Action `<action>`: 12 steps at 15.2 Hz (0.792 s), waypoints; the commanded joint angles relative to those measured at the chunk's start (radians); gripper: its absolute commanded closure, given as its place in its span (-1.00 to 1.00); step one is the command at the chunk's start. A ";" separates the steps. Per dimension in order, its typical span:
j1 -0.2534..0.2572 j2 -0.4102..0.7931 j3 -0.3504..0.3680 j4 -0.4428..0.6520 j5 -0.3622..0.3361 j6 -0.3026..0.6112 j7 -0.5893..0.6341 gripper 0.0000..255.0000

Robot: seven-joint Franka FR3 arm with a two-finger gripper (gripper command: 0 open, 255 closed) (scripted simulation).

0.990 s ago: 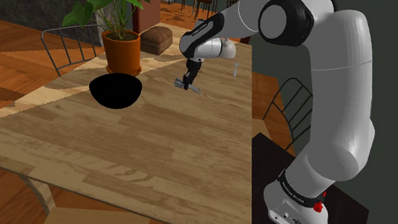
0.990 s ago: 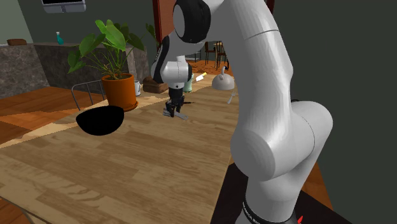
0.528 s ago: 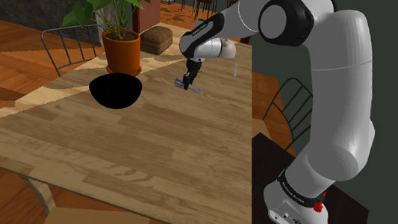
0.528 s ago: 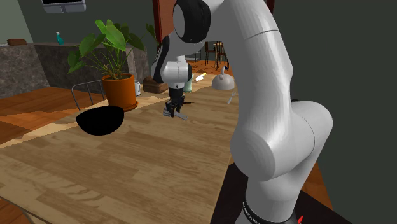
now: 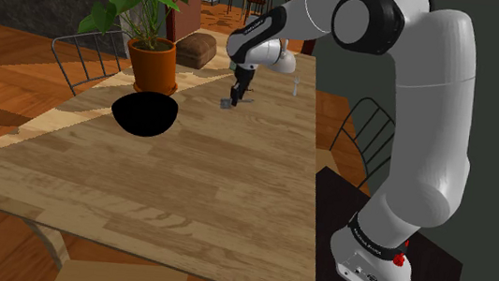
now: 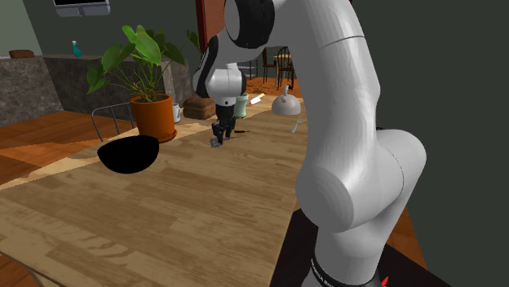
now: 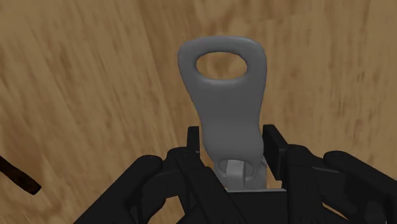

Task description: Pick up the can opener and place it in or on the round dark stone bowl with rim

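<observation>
A grey can opener with a loop at its end hangs in my gripper, clasped between the two black fingers. In the shoulder view the gripper holds the can opener a little above the wooden table, toward its far end. The round black bowl sits on the table to the shoulder view's left of the gripper, some way off. In the second exterior view the bowl lies left of the gripper and the can opener.
A potted plant in an orange pot stands just behind the bowl. A brown loaf-like object and small items sit at the table's far end. Wire chairs stand at both long sides.
The gripper has risen from the table with the can opener in it, and the opener now hangs off the surface. The bowl has not moved.
</observation>
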 commanded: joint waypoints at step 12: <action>0.012 -0.090 -0.019 0.044 -0.034 -0.132 0.028 1.00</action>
